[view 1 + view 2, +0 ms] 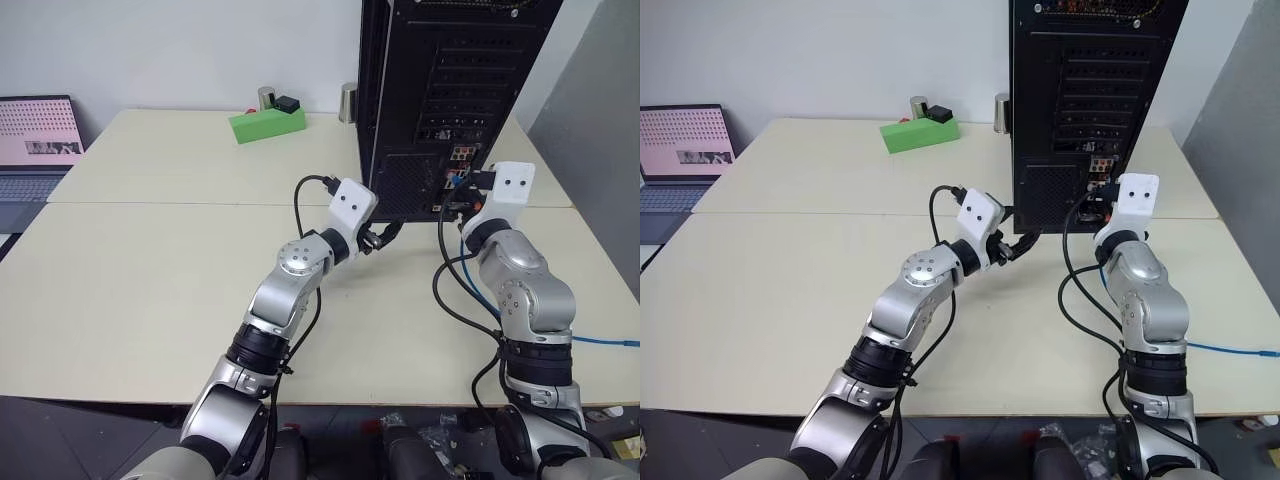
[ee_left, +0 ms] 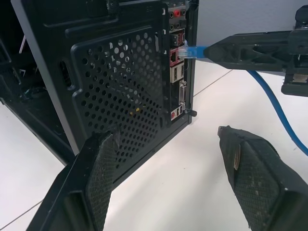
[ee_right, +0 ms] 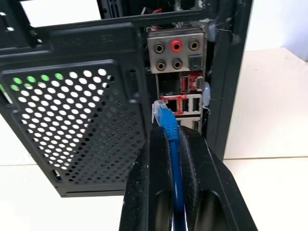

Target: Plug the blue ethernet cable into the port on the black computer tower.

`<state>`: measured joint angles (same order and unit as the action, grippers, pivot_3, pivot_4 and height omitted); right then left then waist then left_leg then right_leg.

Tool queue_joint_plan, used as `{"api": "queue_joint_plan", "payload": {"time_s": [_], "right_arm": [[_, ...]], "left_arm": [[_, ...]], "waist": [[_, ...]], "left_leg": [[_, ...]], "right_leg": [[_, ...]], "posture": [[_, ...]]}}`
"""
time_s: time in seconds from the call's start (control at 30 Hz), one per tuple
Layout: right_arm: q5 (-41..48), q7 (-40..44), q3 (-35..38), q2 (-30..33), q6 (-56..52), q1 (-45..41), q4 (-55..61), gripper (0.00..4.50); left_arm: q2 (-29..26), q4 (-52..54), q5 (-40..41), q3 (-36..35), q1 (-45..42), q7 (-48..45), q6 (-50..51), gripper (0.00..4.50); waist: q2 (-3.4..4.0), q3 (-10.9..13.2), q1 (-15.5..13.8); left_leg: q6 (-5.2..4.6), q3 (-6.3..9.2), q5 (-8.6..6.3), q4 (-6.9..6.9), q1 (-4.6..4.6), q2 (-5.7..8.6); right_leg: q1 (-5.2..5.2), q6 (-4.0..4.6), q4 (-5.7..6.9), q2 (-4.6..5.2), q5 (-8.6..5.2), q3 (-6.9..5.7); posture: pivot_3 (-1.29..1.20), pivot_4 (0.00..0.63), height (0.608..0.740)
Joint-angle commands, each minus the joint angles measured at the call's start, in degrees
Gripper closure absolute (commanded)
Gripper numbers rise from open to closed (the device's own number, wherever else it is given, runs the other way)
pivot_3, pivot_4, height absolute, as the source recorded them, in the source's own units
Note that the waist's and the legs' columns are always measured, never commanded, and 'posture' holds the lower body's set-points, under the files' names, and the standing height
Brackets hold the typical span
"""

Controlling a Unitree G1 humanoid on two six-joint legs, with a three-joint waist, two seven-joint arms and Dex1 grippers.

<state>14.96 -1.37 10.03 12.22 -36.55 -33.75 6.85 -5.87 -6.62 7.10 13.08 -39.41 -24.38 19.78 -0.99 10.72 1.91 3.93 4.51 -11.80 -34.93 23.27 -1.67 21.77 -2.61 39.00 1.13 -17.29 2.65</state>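
Note:
The black computer tower stands upright at the back of the table, its rear panel facing me. My right gripper is shut on the blue ethernet cable, holding it level just behind the clear plug. The plug tip sits against the connector panel at the port beside red sockets; whether it is seated I cannot tell. The cable trails back over the table to the right. My left gripper stands open and empty, low in front of the tower's mesh vent, left of the right gripper.
A green box with a small black item and a metal can lie at the back of the cream table. A metal cylinder stands beside the tower. An open laptop sits far left. A grey panel rises on the right.

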Motion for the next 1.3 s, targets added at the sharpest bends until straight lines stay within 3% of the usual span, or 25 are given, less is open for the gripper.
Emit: {"api": "queue_joint_plan", "payload": {"time_s": [0.03, 1.3], "right_arm": [[-0.55, -0.08, 0.93, -0.08, 2.42, -2.19, 0.00, 4.50], [-3.19, -0.23, 0.64, 0.35, 5.71, -4.09, -5.74, 4.50]], "left_arm": [[0.29, 1.11, -0.40, -1.07, -1.28, -0.12, -1.60, 1.04], [0.59, 2.46, -0.78, -0.68, -0.05, -0.33, -1.46, 1.04]], "waist": [[0.00, 0.00, -0.02], [0.00, 0.00, 0.00]], "left_leg": [[0.00, 0.00, 0.00, 0.00, 0.00, 0.00], [0.00, 0.00, 0.00, 0.00, 0.02, 0.00]], "right_leg": [[0.00, 0.00, 0.00, 0.00, 0.00, 0.00], [0.02, 0.00, 0.00, 0.00, 0.00, 0.00]], "posture": [[0.00, 0.150, 0.740], [0.00, 0.150, 0.740]]}}
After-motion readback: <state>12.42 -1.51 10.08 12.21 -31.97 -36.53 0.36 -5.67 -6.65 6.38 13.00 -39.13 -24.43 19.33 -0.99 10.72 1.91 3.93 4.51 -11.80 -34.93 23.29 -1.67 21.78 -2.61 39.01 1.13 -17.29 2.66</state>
